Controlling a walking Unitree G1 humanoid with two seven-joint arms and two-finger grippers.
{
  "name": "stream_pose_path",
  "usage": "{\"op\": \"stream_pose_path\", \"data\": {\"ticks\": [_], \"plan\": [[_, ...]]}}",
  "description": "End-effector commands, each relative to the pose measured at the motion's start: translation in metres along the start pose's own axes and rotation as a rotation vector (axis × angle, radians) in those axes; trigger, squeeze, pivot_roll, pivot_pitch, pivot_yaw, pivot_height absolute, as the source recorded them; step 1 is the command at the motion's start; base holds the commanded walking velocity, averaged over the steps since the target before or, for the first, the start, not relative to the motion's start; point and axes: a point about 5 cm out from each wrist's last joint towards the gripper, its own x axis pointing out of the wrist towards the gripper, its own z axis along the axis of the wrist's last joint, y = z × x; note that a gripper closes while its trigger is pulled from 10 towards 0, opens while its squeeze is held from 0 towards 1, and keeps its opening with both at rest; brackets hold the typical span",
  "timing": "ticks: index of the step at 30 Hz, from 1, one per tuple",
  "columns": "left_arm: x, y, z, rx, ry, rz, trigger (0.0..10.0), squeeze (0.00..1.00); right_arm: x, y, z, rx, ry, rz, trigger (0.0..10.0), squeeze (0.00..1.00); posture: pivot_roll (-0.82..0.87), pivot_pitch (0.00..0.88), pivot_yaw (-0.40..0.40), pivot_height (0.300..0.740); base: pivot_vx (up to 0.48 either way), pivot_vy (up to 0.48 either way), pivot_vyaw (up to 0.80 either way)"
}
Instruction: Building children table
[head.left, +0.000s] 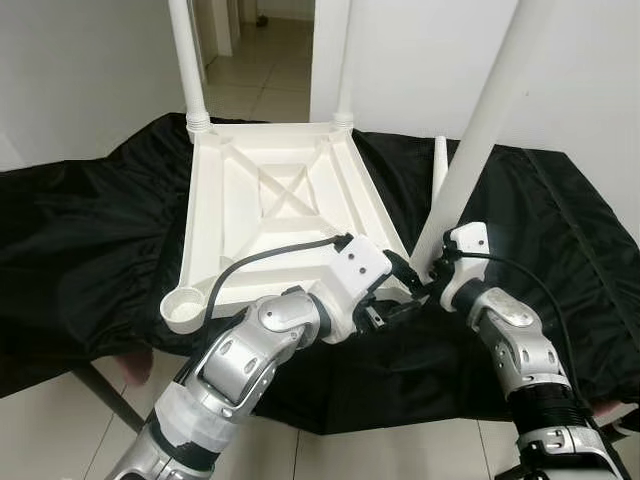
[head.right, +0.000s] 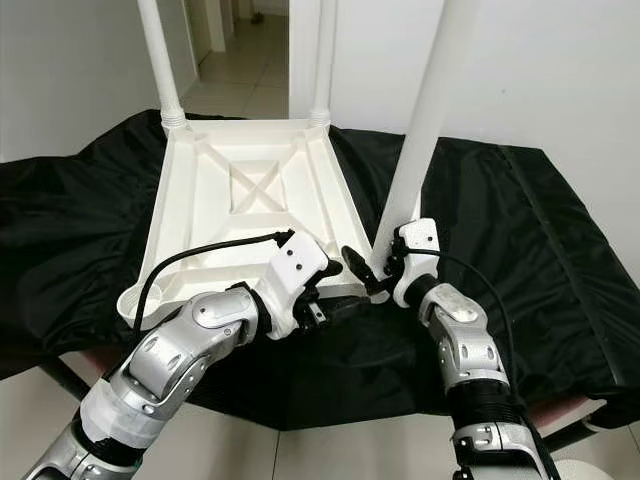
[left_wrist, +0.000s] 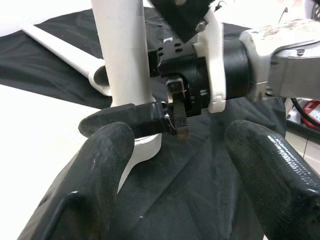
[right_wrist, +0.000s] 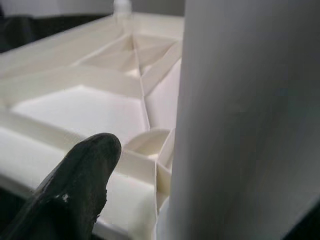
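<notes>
One table leg (head.left: 480, 140) upright, slightly tilted | right gripper (head.right: 385, 268) open around it | left gripper (left_wrist: 175, 165) wide

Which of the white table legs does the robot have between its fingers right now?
The slanted leg at the tabletop's near right corner, between the right hand's open fingers. The two far legs stand upright in their sockets, and a fourth lies loose on the black cloth.

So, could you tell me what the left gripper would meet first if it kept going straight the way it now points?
Most likely the right gripper, open around the white table leg directly ahead of the open left gripper; the leg stands just behind it. Depth is hard to judge from the left wrist view.
</notes>
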Motion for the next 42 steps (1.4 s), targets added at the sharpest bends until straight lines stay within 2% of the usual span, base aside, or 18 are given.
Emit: {"op": "stream_pose_path", "data": {"ticks": [1,2,5,14,15,21,26,29,31,33,34,36,37,38,39,40,41,42], "plan": [[0.001,0.001,0.0,0.021,0.01,-0.007,10.0,0.0,0.002,-0.001,-0.004,-0.028,0.031,0.04,1.4,0.0,0.04,0.0,-0.024,0.74,0.0,0.0,0.0],[0.001,0.001,0.0,0.023,0.009,-0.005,10.0,0.0,0.003,-0.002,-0.007,-0.03,0.044,0.049,0.0,0.0,0.04,0.0,-0.026,0.74,0.0,0.0,0.0],[-0.001,0.002,0.0,0.024,0.009,0.0,10.0,0.0,-0.001,-0.003,-0.016,-0.009,0.068,0.063,0.0,0.0,0.05,0.0,-0.025,0.74,0.0,0.0,0.0],[-0.001,0.002,0.0,0.022,0.011,-0.001,10.0,0.0,-0.004,-0.002,-0.022,0.031,0.065,0.062,0.0,0.0,0.04,0.0,-0.017,0.74,0.0,0.0,0.0],[-0.002,0.001,0.0,0.022,0.013,-0.003,10.0,0.0,-0.005,-0.002,-0.024,0.031,0.062,0.047,10.0,0.0,0.04,0.0,-0.014,0.74,0.0,0.0,0.0],[-0.002,0.001,-0.001,0.023,0.015,-0.007,10.0,0.0,-0.005,0.0,-0.027,0.044,0.05,0.017,10.0,0.0,0.03,0.0,-0.009,0.74,0.0,0.0,0.0],[-0.002,0.0,-0.002,0.024,0.019,-0.012,10.0,0.0,-0.001,0.013,-0.028,0.045,0.056,-0.061,10.0,0.0,0.03,0.0,-0.01,0.74,0.0,0.0,0.0],[-0.002,0.0,-0.003,0.021,0.023,-0.011,10.0,0.0,0.005,0.027,-0.024,0.085,0.07,-0.159,10.0,0.0,0.03,0.0,-0.012,0.74,0.0,0.0,0.0],[-0.002,0.0,-0.004,0.021,0.025,-0.011,10.0,0.0,0.007,0.03,-0.025,0.119,0.078,-0.216,10.0,0.0,0.03,0.0,-0.013,0.74,0.0,0.0,0.0],[-0.002,0.0,-0.004,0.021,0.025,-0.011,10.0,0.0,0.007,0.03,-0.025,0.119,0.078,-0.216,10.0,0.0,0.03,0.0,-0.013,0.74,0.0,0.0,0.0],[-0.002,0.0,-0.004,0.021,0.025,-0.011,10.0,0.0,0.007,0.033,-0.025,0.141,0.084,-0.252,10.0,0.0,0.03,0.0,-0.013,0.74,0.0,0.0,0.0],[-0.003,-0.001,-0.005,0.016,0.029,-0.009,10.0,0.0,0.007,0.044,-0.027,0.22,0.082,-0.439,10.0,0.0,0.03,0.0,-0.017,0.74,0.0,0.0,0.0],[-0.003,-0.001,-0.005,0.016,0.029,-0.009,10.0,0.0,0.007,0.044,-0.027,0.22,0.082,-0.439,10.0,0.0,0.03,0.0,-0.017,0.74,0.0,0.0,0.0],[-0.004,-0.001,-0.005,0.015,0.03,-0.008,10.0,0.0,0.006,0.048,-0.028,0.231,0.079,-0.53,10.0,0.0,0.03,0.0,-0.017,0.74,0.0,0.0,0.0],[-0.004,-0.001,-0.005,0.015,0.03,-0.008,10.0,0.0,0.006,0.048,-0.028,0.231,0.079,-0.53,10.0,0.0,0.03,0.0,-0.017,0.74,0.0,0.0,0.0],[-0.004,-0.001,-0.006,0.014,0.032,-0.008,10.0,0.0,0.003,0.051,-0.027,0.275,0.049,-0.669,10.0,0.0,0.03,0.0,-0.016,0.74,0.0,0.0,0.0],[-0.004,-0.001,-0.006,0.014,0.032,-0.008,10.0,0.0,0.003,0.051,-0.027,0.275,0.049,-0.669,10.0,0.0,0.03,0.0,-0.016,0.74,0.0,0.0,0.0],[-0.004,-0.001,-0.006,0.011,0.034,-0.009,10.0,0.0,-0.001,0.057,-0.024,0.352,0.008,-0.84,10.0,0.0,0.03,0.0,-0.013,0.74,0.0,0.0,0.0]]}}
